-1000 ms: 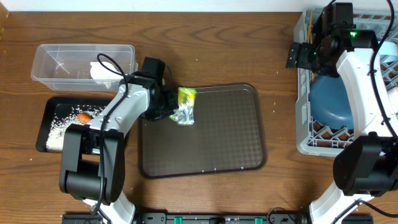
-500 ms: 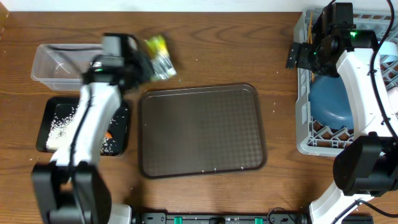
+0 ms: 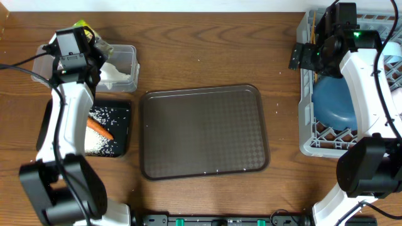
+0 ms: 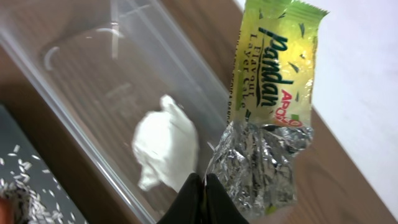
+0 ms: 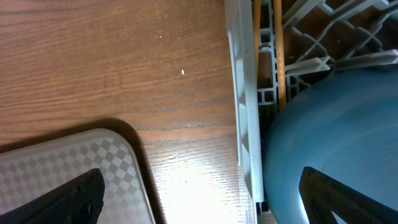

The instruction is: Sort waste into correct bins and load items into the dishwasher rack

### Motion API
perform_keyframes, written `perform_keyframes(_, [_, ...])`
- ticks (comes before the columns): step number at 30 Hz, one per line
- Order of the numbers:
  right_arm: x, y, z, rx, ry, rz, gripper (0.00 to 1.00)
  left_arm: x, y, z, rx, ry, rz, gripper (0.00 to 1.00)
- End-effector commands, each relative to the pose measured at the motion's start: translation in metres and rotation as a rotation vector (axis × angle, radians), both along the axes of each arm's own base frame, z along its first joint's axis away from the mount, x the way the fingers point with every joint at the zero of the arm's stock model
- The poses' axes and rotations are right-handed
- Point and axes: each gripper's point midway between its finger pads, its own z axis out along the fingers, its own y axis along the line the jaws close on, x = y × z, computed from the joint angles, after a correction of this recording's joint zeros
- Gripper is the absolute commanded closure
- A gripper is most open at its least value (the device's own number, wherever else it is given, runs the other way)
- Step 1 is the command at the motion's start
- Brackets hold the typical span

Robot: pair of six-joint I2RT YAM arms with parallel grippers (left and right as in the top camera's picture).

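My left gripper (image 3: 94, 45) is shut on the crumpled silvery wrapper with a yellow-green label (image 3: 88, 31) and holds it above the back edge of the clear tub (image 3: 132, 59). In the left wrist view my fingertips (image 4: 204, 186) pinch the wrapper's (image 4: 267, 124) lower edge over the tub (image 4: 74, 112). The carrot (image 3: 100, 129) and rice (image 3: 94, 143) lie in the black tray (image 3: 47, 125). My right gripper (image 3: 300, 56) is open (image 5: 205, 205) and empty over the left wall of the grey rack (image 3: 306, 107). The rack holds the dark-blue bowl (image 3: 336, 100) and chopsticks (image 3: 313, 28).
A crumpled white tissue (image 3: 116, 72) lies in the clear tub. The dark brown serving tray (image 3: 204, 132) sits mid-table with a few rice grains on it. Light-blue dishware (image 3: 394, 53) shows at the rack's right edge. The right wrist view shows the rack wall (image 5: 245, 124) and bowl (image 5: 329, 143).
My left arm has lifted the wrapper off the brown tray and swung it back and left over the clear tub. The carrot now shows uncovered. The right arm has not moved.
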Motion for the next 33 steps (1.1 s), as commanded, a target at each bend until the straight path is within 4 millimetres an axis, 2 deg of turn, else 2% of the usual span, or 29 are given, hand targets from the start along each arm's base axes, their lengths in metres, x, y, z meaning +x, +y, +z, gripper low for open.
perform_keyframes(1, [0.001, 0.000, 0.013, 0.001, -0.033, -0.011, 0.01, 0.000, 0.020, -0.025, 0.000, 0.039, 0.094, 0.89])
perform_keyframes(4, [0.001, 0.000, 0.013, 0.002, -0.033, -0.010, 0.01, 0.000, 0.023, -0.037, -0.020, 0.059, 0.111, 0.58])
perform_keyframes(7, [0.001, 0.000, 0.013, 0.002, -0.033, -0.010, 0.01, -0.001, 0.023, -0.036, -0.020, 0.060, 0.109, 0.31])
perform_keyframes(9, [0.001, 0.000, 0.013, 0.002, -0.033, -0.010, 0.01, -0.003, 0.019, -0.031, -0.034, 0.054, 0.096, 0.23])
perform_keyframes(11, [0.001, 0.000, 0.013, 0.001, -0.033, -0.010, 0.01, -0.005, 0.016, -0.016, -0.043, 0.027, 0.084, 0.18])
perform_keyframes(15, [0.001, -0.001, 0.013, 0.001, -0.033, -0.011, 0.01, -0.017, 0.006, 0.026, -0.060, -0.044, 0.054, 0.14])
perform_keyframes(17, [0.001, -0.001, 0.013, 0.001, -0.033, -0.011, 0.01, -0.032, 0.001, 0.045, -0.061, -0.056, 0.049, 0.13])
perform_keyframes(19, [0.001, 0.000, 0.013, 0.001, -0.033, -0.009, 0.01, -0.054, -0.004, 0.056, -0.066, -0.030, 0.050, 0.13])
perform_keyframes(25, [0.001, 0.000, 0.013, 0.002, -0.033, -0.009, 0.01, -0.142, -0.024, 0.044, -0.119, 0.227, 0.060, 0.11])
perform_keyframes(26, [0.001, 0.000, 0.013, 0.001, -0.033, -0.009, 0.01, -0.153, -0.026, 0.042, -0.125, 0.263, 0.061, 0.04])
perform_keyframes(27, [0.001, 0.000, 0.013, 0.001, -0.033, -0.009, 0.01, -0.162, -0.029, 0.039, -0.132, 0.298, 0.062, 0.02])
perform_keyframes(30, [0.001, 0.000, 0.013, 0.001, -0.033, -0.009, 0.01, -0.182, -0.033, 0.032, -0.149, 0.380, 0.065, 0.01])
perform_keyframes(33, [0.001, 0.000, 0.013, 0.001, -0.033, -0.011, 0.01, -0.185, -0.034, 0.030, -0.151, 0.394, 0.065, 0.00])
